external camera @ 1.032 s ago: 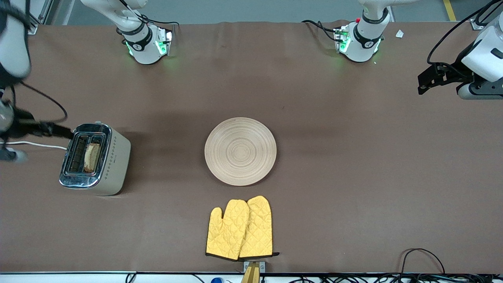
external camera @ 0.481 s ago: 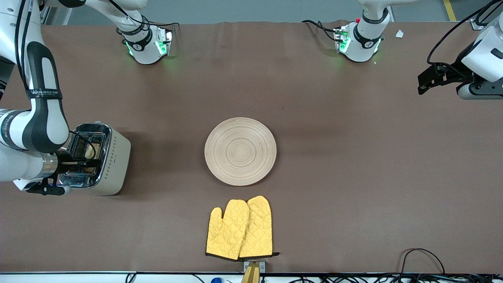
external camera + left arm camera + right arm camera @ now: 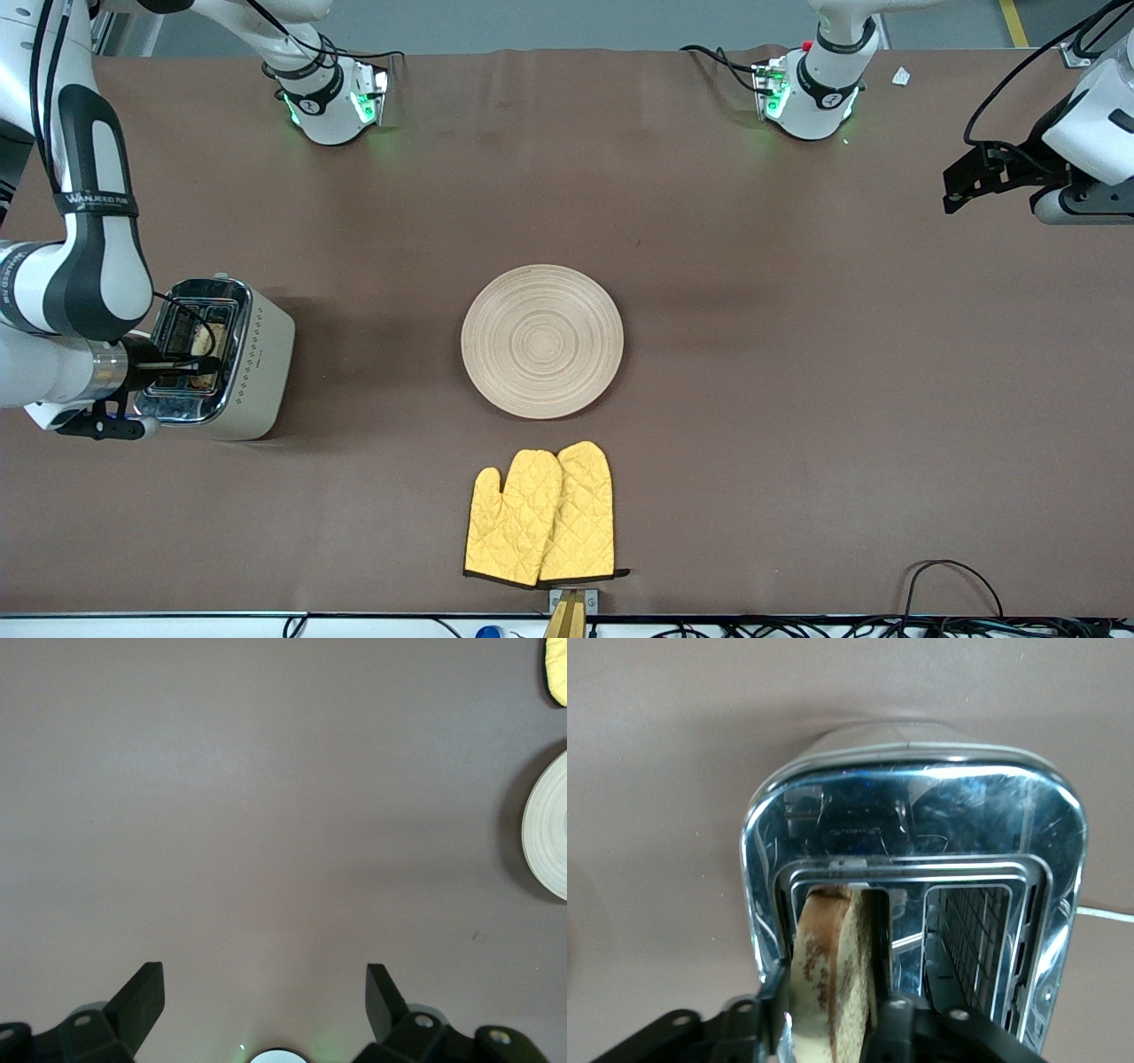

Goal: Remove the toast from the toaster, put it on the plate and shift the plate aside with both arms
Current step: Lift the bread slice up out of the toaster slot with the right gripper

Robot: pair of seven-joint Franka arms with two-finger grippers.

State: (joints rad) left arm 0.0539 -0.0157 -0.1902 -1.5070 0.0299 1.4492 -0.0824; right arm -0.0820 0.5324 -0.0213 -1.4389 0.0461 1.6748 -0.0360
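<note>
Brown tabletop (image 3: 753,372), grey floor past it.
One plate (image 3: 542,341), one toaster (image 3: 217,359), two mitts (image 3: 540,517); right end effector (image 3: 828,1014) straddles toast (image 3: 833,974), left end effector (image 3: 264,997) wide.

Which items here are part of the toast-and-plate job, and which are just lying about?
Part of the job:
- toast, in the toaster slot
- plate, mid-table
- right gripper, fingers either side of the toast
- left gripper, open over bare table, waiting

Lying about:
- yellow oven mitts, nearer the camera than the plate
</note>
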